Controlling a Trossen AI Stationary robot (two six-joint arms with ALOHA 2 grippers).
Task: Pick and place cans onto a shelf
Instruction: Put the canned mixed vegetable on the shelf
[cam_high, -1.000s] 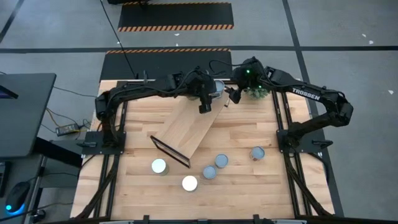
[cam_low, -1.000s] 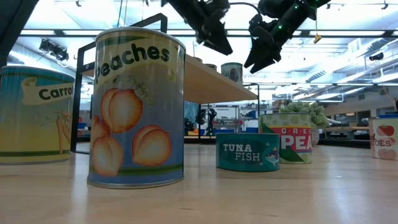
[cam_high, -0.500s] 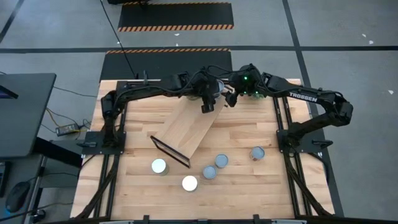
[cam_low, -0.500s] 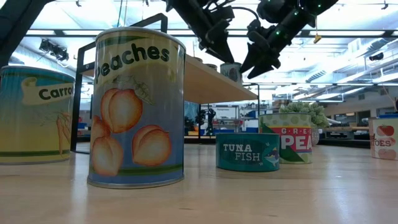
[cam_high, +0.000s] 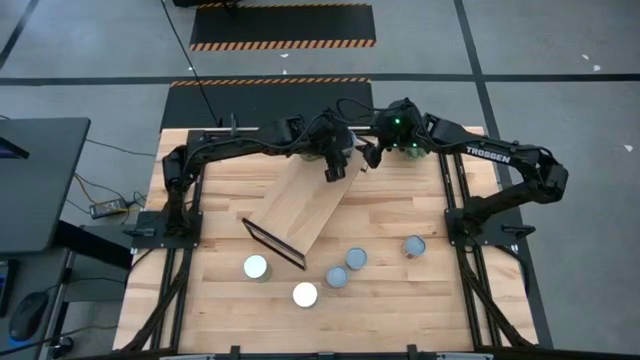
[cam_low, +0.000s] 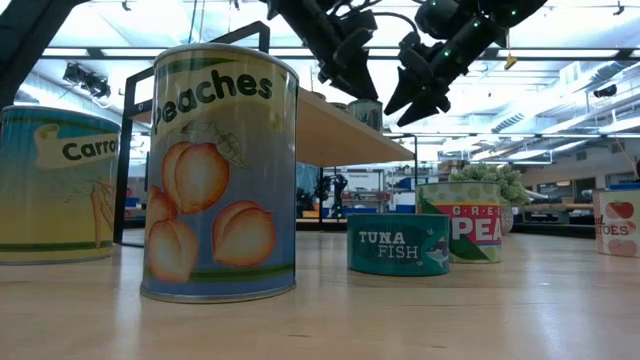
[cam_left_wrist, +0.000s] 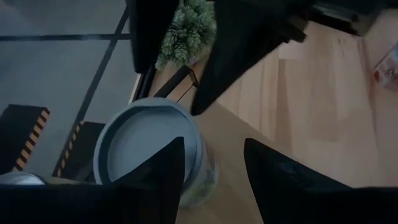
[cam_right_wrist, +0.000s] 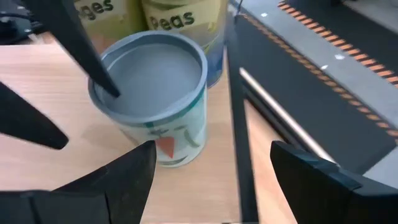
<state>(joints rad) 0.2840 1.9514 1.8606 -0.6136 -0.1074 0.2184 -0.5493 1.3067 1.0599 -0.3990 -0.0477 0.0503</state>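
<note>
The shelf (cam_high: 305, 205) is a light-wood board standing slantwise on black frame ends (cam_low: 126, 160). A can with a blue-grey top (cam_right_wrist: 149, 78) stands on the board's far end, also seen in the left wrist view (cam_left_wrist: 146, 146) and the low view (cam_low: 372, 113). Two more cans, one marked Peas (cam_right_wrist: 186, 22), stand behind it. My left gripper (cam_high: 335, 168) is open just above the board, with the can beside one finger (cam_left_wrist: 163, 177). My right gripper (cam_high: 368, 157) is open and faces the can from the other side, its fingers (cam_right_wrist: 121, 177) short of it.
Several cans stand on the table near its front edge: Peaches (cam_low: 220, 170), Carrots (cam_low: 55, 190), Tuna Fish (cam_low: 398, 243), Green Peas (cam_low: 460, 222) and one at the right (cam_high: 413, 246). A small green plant (cam_left_wrist: 186, 31) stands at the far edge by the shelf end.
My right gripper has stayed almost still near the can on the shelf's far end. My left gripper has come down a little beside that can. The can has shifted slightly to the left.
</note>
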